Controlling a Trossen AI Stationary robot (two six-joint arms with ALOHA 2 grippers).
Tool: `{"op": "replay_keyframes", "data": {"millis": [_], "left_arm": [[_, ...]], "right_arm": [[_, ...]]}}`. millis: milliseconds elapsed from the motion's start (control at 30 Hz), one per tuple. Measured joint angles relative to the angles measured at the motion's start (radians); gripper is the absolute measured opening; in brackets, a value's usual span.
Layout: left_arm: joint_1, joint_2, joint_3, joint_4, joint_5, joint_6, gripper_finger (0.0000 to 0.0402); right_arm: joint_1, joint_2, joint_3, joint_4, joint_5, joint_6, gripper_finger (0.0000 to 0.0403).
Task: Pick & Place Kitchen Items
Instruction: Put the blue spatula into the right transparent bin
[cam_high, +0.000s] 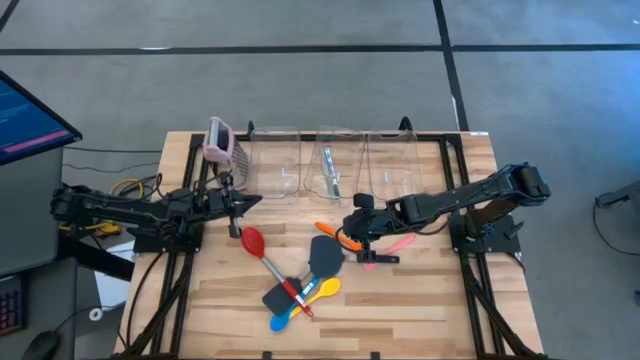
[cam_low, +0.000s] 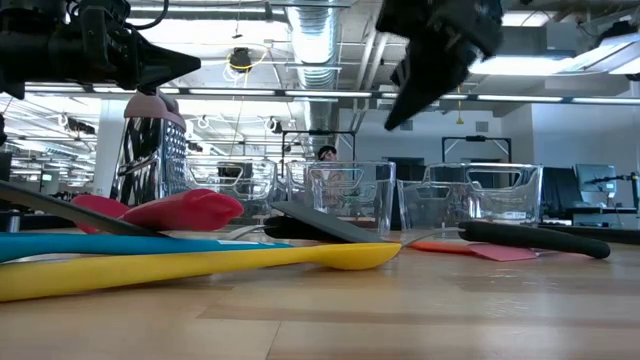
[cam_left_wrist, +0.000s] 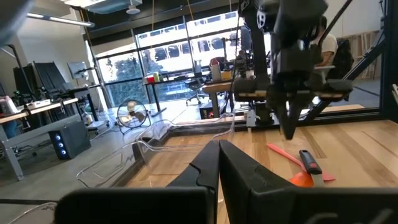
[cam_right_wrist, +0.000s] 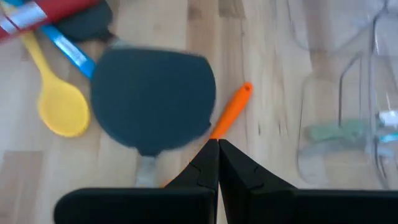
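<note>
Right gripper (cam_high: 349, 229) closed and empty, above the orange spatula (cam_high: 337, 236), beside the black spatula (cam_high: 326, 255). Left gripper (cam_high: 253, 201) closed, empty, left of centre near the grater (cam_high: 219, 141). Red spoon (cam_high: 252, 240), yellow spoon (cam_high: 322, 290) and blue spoon (cam_high: 283, 319) lie piled near the front.

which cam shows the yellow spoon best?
Right wrist: the yellow spoon's bowl and handle show large but blurred from above. High view shows the spoon whole but tiny in the pile. Low view shows it edge-on only. Left wrist doesn't show it.
</note>
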Motion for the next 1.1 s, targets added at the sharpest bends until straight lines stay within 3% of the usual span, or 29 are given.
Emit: {"op": "replay_keyframes", "data": {"millis": [400, 767, 1100], "left_arm": [[0.000, 0.000, 0.000, 0.000, 0.000, 0.000, 0.0002], [0.000, 0.000, 0.000, 0.000, 0.000, 0.000, 0.0002], [0.000, 0.000, 0.000, 0.000, 0.000, 0.000, 0.0002]], "right_arm": [[-0.034, -0.168, -0.027, 0.013, 0.000, -0.081, 0.0001], [-0.031, -0.384, -0.330, 0.347, -0.001, -0.036, 0.0001], [-0.031, -0.414, -0.383, 0.381, -0.001, 0.061, 0.0001]]}}
